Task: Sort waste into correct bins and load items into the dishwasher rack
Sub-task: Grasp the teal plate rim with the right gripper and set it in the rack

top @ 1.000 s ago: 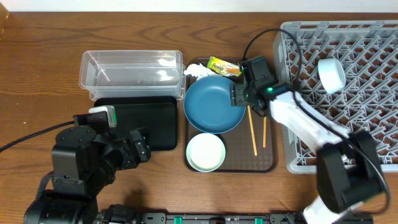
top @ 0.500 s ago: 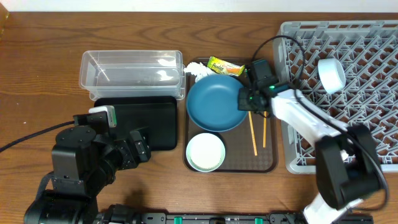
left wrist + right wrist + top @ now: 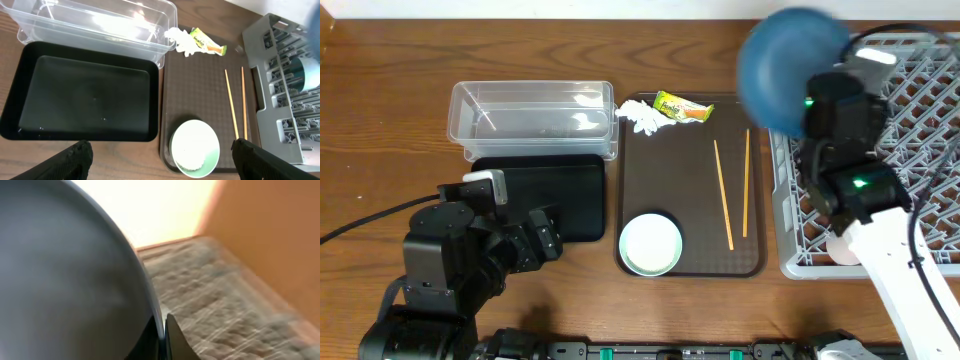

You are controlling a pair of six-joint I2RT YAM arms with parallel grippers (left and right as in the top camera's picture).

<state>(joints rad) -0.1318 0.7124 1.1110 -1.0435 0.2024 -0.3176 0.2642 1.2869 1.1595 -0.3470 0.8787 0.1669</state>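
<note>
Blue bowl (image 3: 790, 68), blurred, hangs in the air toward the desk's far right corner, over the left side of the grey rack (image 3: 920, 120). Your right gripper (image 3: 161, 332) pinches its rim. Your left gripper (image 3: 545, 243) sits spread wide near the front left edge, beside the black tray (image 3: 560, 195). The chopsticks (image 3: 723, 195) lie on the brown tray (image 3: 685, 150).

Clear glossy plastic tub (image 3: 532, 120); matt black tray (image 3: 560, 195); wood-grain table (image 3: 380, 120).
</note>
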